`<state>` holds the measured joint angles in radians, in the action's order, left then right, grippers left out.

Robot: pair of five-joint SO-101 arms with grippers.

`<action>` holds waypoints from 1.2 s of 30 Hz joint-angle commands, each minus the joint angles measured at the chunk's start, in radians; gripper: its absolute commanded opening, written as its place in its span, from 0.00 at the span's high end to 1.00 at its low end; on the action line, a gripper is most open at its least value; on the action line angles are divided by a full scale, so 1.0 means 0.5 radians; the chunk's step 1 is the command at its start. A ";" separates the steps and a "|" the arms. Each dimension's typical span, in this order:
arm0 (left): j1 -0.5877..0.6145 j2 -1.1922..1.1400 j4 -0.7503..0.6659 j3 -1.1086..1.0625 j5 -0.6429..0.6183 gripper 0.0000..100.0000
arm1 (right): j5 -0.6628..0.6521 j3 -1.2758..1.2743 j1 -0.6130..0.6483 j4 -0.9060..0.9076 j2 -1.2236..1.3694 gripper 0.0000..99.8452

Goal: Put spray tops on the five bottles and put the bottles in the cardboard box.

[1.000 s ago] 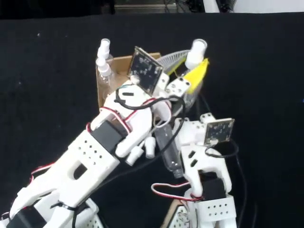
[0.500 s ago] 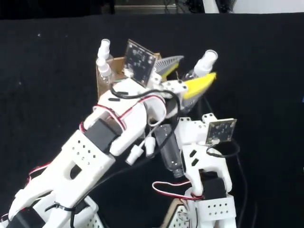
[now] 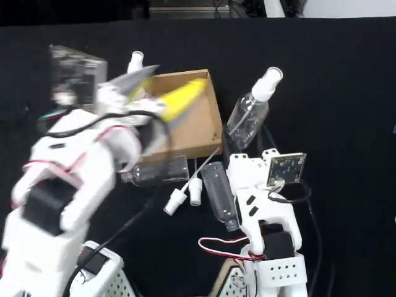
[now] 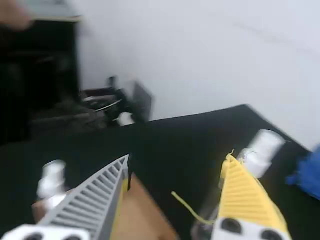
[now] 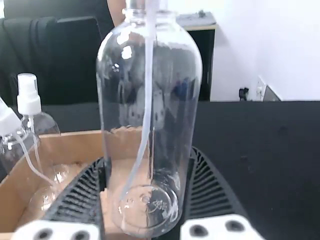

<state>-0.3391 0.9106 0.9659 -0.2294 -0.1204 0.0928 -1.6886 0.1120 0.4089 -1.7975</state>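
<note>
**Arm pose.** The left arm is raised over the left side of the table (image 3: 334,93). Its left hand (image 3: 180,75) is in the air above the cardboard box (image 3: 195,127). The right arm sits low at the front, and its right hand (image 5: 147,170) is just off the box's right wall.

**Change.** Half a second ago the left arm lay stretched across the box, with its hand at the top of the bottle held by the right arm. It has since drawn back and to the left, well clear of that bottle. The right arm and its bottle have not shifted.

**Hands.** The left hand's grey and yellow fingers are spread wide, holding and touching nothing. The right hand's black fingers are clamped on the base of a clear bottle (image 3: 246,120). This bottle stands tilted with its spray top (image 3: 268,82) fitted and its dip tube visible inside.

**Other items.**
- A capped bottle (image 3: 135,65) stands in the box's far-left corner.
- One bare bottle (image 3: 158,171) and a second bare bottle (image 3: 219,198) lie on the table in front of the box.
- Two loose spray tops (image 3: 175,202) lie between the two bare bottles.
</note>
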 commanded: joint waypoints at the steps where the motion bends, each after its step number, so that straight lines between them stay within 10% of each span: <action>1: 0.410 0.215 0.239 -0.170 -0.015 0.73 | 0.003 0.017 -0.040 0.006 -0.097 0.99; 5: 0.474 0.411 0.249 -0.480 -0.018 0.73 | 0.006 0.008 -0.012 0.006 -0.097 0.99; 10: -0.008 0.647 0.003 -0.769 -0.307 0.73 | 0.003 0.008 0.129 0.040 -0.097 0.99; 19: -0.318 0.629 -1.053 -1.551 -0.402 0.73 | 0.003 0.008 0.141 0.040 -0.097 0.99; 36: -0.600 0.114 -1.255 -1.367 -0.169 0.64 | 0.003 0.014 0.144 0.021 -0.097 0.99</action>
<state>-0.6414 1.0810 0.4319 -1.0211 -0.2156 0.0928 -1.6886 0.1657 0.4273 -1.7975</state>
